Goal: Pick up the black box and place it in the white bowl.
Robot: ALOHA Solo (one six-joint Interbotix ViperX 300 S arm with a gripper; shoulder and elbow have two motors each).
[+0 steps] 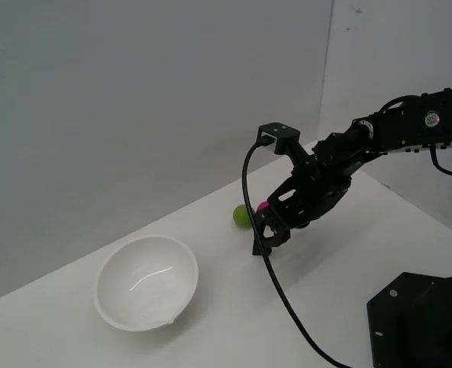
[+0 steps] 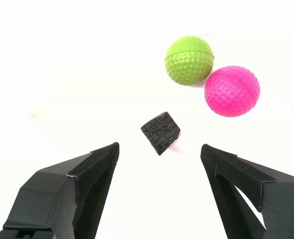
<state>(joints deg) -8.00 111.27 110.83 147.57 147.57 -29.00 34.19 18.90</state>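
I see my black gripper (image 2: 159, 154) spread wide, the small matte black foam cube (image 2: 160, 132) lying untouched just ahead at twelve o'clock.

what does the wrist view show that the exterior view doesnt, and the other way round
Only the wrist view shows the black box, a small dark cube lying on the white surface ahead of the open gripper, in line with the gap between its fingers and untouched; in the exterior view the arm hides it. Only the exterior view shows the white bowl, standing apart toward the exterior view's left, and the arm reaching in from that view's right. Both views show the green ball and the pink ball side by side, though the exterior view shows only a sliver of the pink one.
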